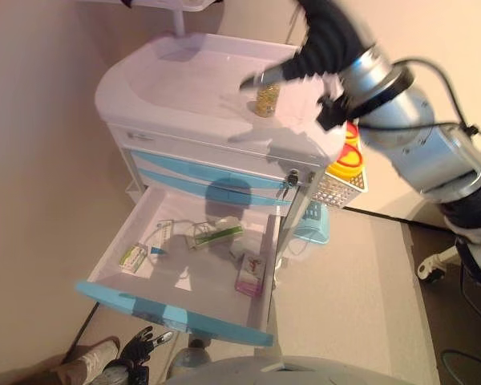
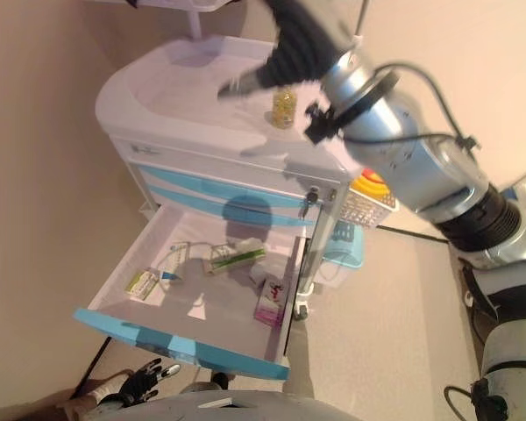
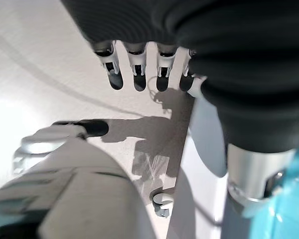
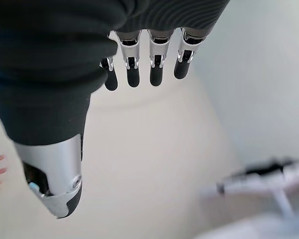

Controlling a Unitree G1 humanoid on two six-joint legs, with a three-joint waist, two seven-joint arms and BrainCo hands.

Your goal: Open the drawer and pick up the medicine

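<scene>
A small clear medicine bottle (image 1: 266, 98) with yellow contents stands on the white top of the cart (image 1: 184, 76). My right hand (image 1: 305, 60) is raised high, well away from the bottle, fingers (image 4: 132, 69) straight, holding nothing. The cart's lower drawer (image 1: 168, 311) with a blue front is pulled wide open. Inside lie a pink box (image 1: 251, 275), a green-and-white box (image 1: 216, 235), a small box (image 1: 133, 257) and white packets. My left hand (image 1: 140, 349) hangs low in front of the drawer, fingers (image 3: 134, 74) relaxed and empty.
Two shut blue drawers (image 1: 224, 180) sit above the open one. A white wire basket (image 1: 341, 186) with a yellow and red item hangs on the cart's right side, above a light blue bin (image 1: 314, 220). A wall is close on the left.
</scene>
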